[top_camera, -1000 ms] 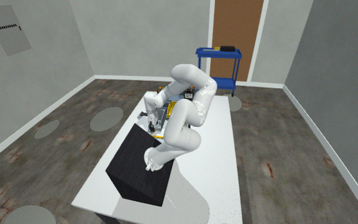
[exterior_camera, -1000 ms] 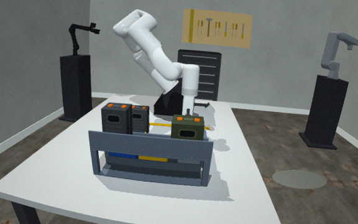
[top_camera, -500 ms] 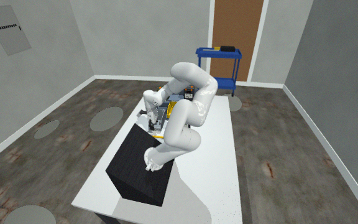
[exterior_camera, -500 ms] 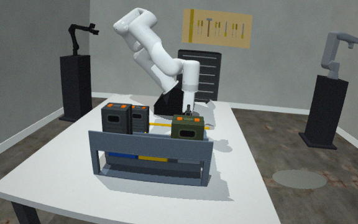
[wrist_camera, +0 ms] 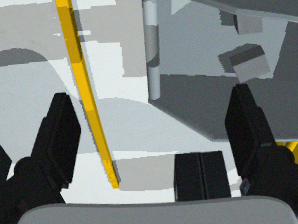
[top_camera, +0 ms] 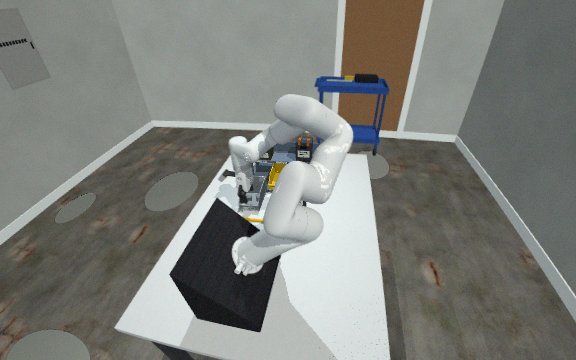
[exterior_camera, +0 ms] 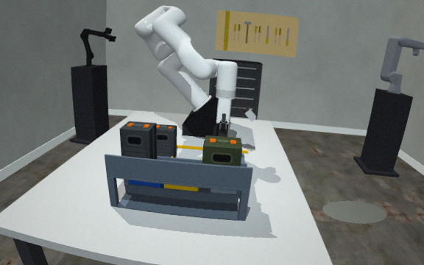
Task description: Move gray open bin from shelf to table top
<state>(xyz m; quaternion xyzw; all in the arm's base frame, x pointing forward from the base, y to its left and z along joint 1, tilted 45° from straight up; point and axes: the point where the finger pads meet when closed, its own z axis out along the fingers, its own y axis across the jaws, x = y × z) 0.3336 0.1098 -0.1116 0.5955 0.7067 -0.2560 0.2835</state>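
Note:
The gray open bin (wrist_camera: 220, 76) sits in the lower tier of the gray shelf (exterior_camera: 179, 180), at the end beside a shelf post. Small gray parts (wrist_camera: 248, 63) lie in it. It also shows in the top view (top_camera: 254, 194) and from behind in the exterior view (exterior_camera: 222, 191). My gripper (wrist_camera: 151, 106) is open and empty. It hangs low over the table, just in front of the bin's open front, with the fingers apart from it. It shows in the top view (top_camera: 242, 192) and behind the green case in the exterior view (exterior_camera: 224, 126).
A yellow bin (top_camera: 275, 177) and a blue bin (exterior_camera: 145, 183) stand in the same tier. Two dark cases (exterior_camera: 138, 140) and a green case (exterior_camera: 222, 150) stand on the shelf top. A yellow strip (wrist_camera: 83, 76) lies on the table. My black base block (top_camera: 223, 265) is close behind.

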